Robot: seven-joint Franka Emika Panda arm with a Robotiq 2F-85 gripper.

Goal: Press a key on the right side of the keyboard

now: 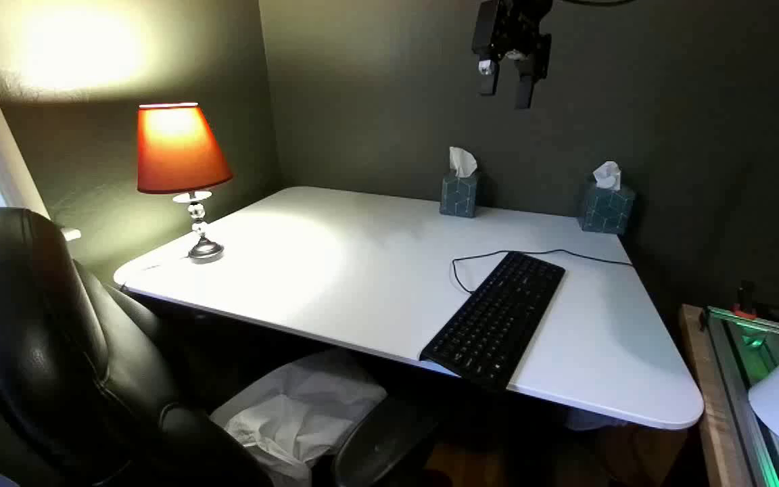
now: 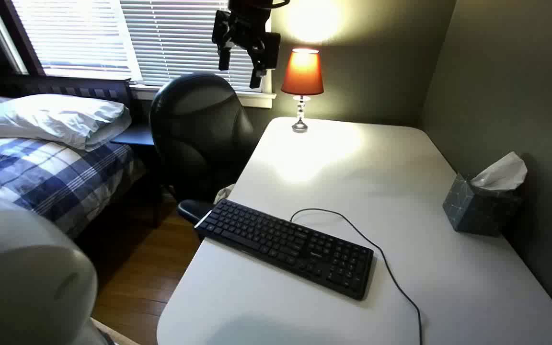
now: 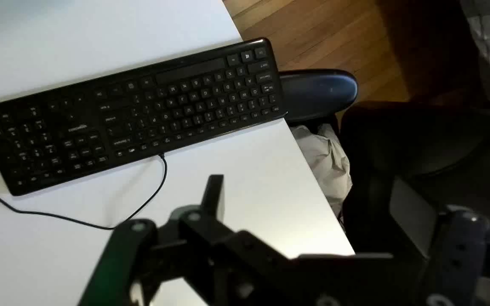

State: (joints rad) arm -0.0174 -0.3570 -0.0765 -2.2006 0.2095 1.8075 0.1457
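In an exterior view: gripper (image 1: 506,96) hangs at upper right, fingers apart with nothing held between them, and the black keyboard (image 1: 498,318) lies aslant lower in the frame, right of centre, on the white desk (image 1: 376,284), near end over the edge. In an exterior view: gripper at top, left of centre, before the window blinds (image 2: 185,38), keyboard lower down at mid-frame, its cable (image 2: 382,254) running off at bottom right. Wrist view: keyboard across the upper left, dark armrest (image 3: 319,93) just right of it; fingers at the bottom, spread wide.
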